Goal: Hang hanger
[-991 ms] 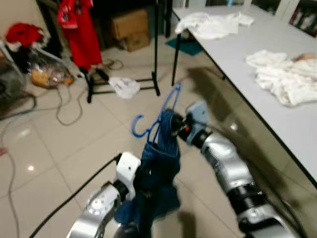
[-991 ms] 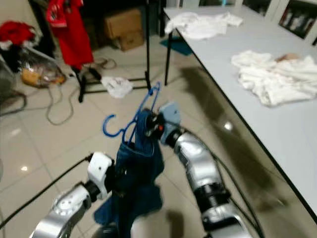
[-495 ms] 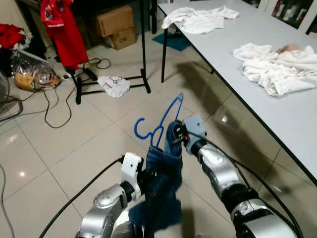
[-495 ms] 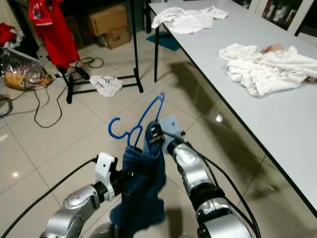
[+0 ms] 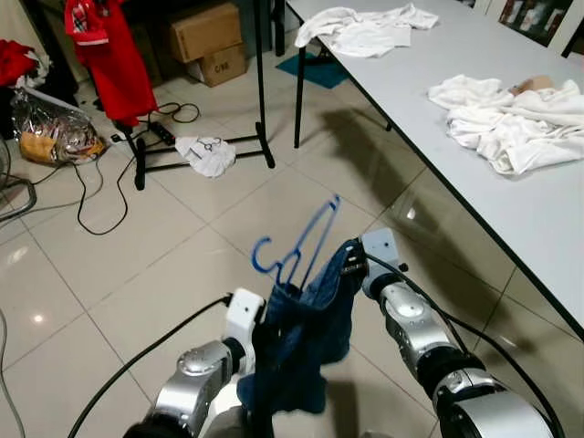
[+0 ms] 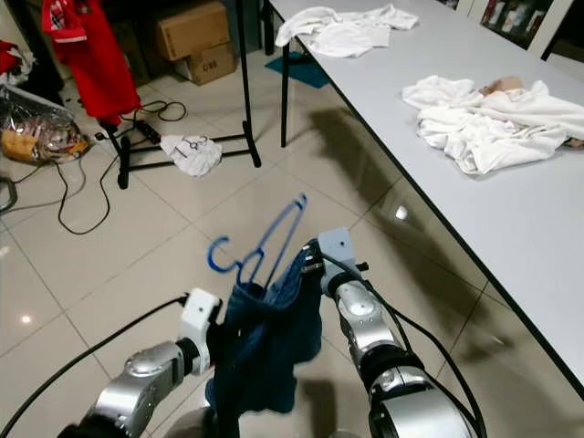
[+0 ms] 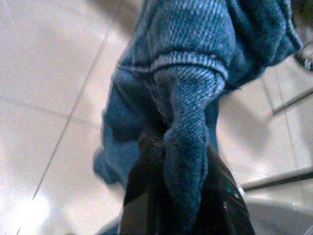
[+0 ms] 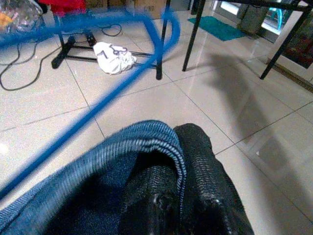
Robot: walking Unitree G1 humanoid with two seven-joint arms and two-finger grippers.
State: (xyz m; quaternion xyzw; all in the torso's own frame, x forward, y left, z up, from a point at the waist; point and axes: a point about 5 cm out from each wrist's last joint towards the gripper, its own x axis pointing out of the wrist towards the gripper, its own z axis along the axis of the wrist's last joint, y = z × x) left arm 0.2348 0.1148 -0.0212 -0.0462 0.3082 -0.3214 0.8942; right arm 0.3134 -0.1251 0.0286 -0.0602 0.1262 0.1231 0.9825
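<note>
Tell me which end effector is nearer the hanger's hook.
Left. The right end effector grips the blue garment beside the blue hanger; the left end effector holds the garment lower down.

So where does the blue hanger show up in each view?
Left eye view: blue hanger at centre, above the blue garment.
Right eye view: centre-left, above the same garment.
Left wrist view: not in it.
Right wrist view: blurred blue wire across the upper part.
Shared landmark: the white cloth on the floor.
</note>
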